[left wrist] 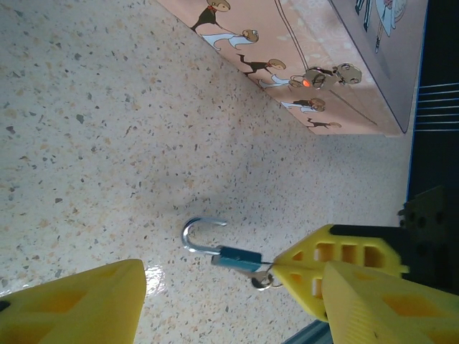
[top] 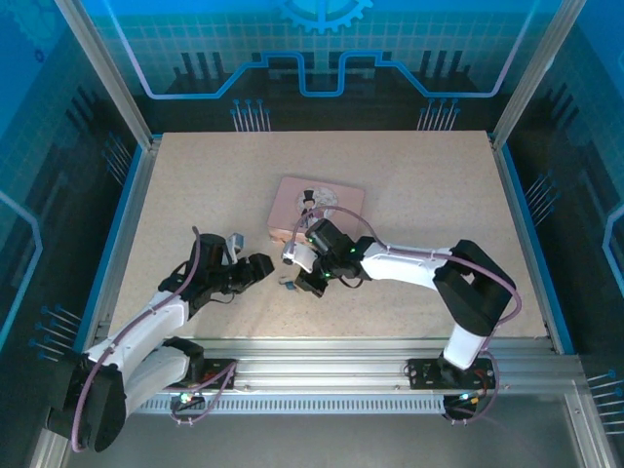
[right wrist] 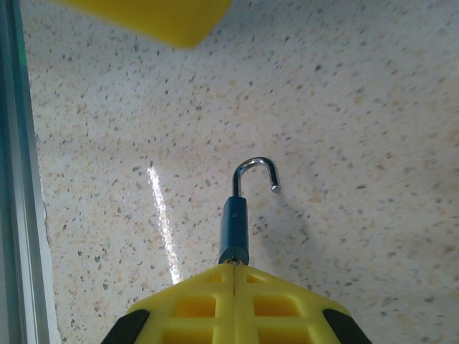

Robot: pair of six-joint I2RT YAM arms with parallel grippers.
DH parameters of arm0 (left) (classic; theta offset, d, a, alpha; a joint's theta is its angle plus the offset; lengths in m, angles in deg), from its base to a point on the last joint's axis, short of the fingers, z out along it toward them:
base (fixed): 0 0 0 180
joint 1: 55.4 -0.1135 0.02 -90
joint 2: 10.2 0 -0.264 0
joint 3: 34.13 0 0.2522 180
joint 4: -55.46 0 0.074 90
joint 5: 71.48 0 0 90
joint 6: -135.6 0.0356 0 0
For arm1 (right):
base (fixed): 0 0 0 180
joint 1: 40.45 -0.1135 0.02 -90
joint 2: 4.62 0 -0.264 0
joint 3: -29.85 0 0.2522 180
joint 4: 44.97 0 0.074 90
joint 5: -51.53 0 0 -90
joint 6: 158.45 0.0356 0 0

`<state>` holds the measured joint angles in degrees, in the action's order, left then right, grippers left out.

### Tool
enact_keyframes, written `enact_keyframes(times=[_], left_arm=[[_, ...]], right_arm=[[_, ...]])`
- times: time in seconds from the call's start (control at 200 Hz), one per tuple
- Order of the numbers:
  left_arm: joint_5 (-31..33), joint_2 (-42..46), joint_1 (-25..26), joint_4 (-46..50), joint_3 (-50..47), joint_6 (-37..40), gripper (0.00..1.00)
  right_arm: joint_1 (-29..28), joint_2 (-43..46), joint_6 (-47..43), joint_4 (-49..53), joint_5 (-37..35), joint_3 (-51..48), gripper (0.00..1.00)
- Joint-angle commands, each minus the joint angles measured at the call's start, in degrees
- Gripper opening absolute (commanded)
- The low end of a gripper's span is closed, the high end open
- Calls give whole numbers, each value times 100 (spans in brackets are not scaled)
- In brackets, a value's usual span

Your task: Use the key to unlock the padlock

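Where the padlock (right wrist: 234, 226) is, the blue-walled speckled table (top: 195, 195) seems glossy

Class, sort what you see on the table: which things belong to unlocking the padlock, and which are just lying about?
Belongs to the job:
padlock, now open
key, at the padlock's bottom end

Just lying about:
pink tin with cartoon figures

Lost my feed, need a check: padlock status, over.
Left gripper open, standing off. Right gripper shut on key in padlock. Shackle open at one end. Pink tin apart, not blocking.
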<state>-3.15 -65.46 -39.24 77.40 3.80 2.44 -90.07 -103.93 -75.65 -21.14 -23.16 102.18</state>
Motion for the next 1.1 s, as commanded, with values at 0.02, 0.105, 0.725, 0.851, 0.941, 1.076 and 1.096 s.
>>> enact_keyframes(times=[0.02,0.105,0.725,0.851,0.941,1.076,1.096], left_arm=[[-3,38,-78,122,-59,35,67],[-5,34,-87,122,-61,33,67],[-70,85,-129,298,-31,130,70],[-83,128,-148,443,56,187,70],[-59,173,-166,609,170,259,70],[182,235,-226,1104,469,407,74],[229,236,-243,1179,528,440,75]], right_arm=[[-69,-159,226,-237,216,-173,0],[-88,-221,290,-274,230,-242,0],[372,818,709,-229,-246,-897,39],[629,1292,812,-164,-308,-1156,43],[842,1681,931,-139,-445,-1378,52],[1097,2405,1161,-166,-1061,-1746,100],[1137,2517,1221,-178,-1135,-1802,100]])
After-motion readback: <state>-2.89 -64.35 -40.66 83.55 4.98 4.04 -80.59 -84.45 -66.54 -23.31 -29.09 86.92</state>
